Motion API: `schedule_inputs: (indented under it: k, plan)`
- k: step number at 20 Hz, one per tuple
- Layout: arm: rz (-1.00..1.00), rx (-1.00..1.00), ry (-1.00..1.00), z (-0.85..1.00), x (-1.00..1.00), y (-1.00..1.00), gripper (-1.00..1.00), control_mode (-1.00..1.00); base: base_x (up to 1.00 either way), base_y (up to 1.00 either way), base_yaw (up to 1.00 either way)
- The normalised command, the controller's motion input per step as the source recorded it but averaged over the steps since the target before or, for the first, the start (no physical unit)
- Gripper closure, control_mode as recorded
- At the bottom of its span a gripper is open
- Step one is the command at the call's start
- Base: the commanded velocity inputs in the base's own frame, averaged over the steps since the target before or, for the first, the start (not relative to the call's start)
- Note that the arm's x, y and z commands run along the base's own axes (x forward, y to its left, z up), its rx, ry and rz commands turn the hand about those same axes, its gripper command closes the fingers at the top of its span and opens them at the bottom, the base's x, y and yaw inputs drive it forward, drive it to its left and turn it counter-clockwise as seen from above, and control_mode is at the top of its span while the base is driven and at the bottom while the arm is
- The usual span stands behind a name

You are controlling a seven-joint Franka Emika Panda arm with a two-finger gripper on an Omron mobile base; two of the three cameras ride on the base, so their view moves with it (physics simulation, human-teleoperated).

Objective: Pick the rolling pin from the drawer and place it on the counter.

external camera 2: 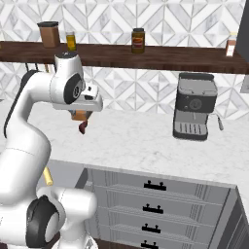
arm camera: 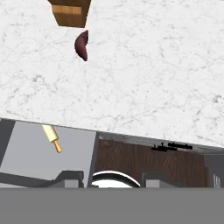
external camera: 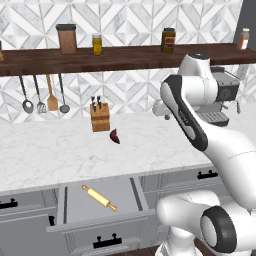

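The drawer (external camera: 75,200) is seen pulled open below the counter (external camera: 60,150), and the rolling pin (external camera: 99,197) is found lying flat on its grey floor, set on a diagonal with one handle toward ten o'clock and the other toward four o'clock in the left base view. In the hand view the rolling pin (arm camera: 52,137) is picked out at about eight o'clock, with the drawer (arm camera: 26,148) around it and nothing touching it. On the counter (arm camera: 144,78), a dark reddish sweet potato (arm camera: 82,45) is spotted at twelve o'clock, just beside the knife block (arm camera: 70,12). The arm is held high over the counter, well apart from the drawer. Whether the gripper is spread or closed cannot be told. In the right base view, a coffee machine (external camera 2: 194,113) is noted at two o'clock.
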Motion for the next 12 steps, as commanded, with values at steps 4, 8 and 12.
schedule_inputs:
  k: [4, 8, 12]
  plan:
    - [0.0, 0.0, 0.0, -0.15, 0.0, 0.0, -1.0, -1.0, 0.0, 0.0, 0.0]
    - [0.0, 0.0, 0.0, -0.41, -0.08, 0.2, -1.0, -1.0, 0.0, 0.0, 0.0]
    - [0.02, 0.0, 0.0, -0.53, -0.13, 0.51, -1.0, -1.0, 0.0, 0.0, 0.0]
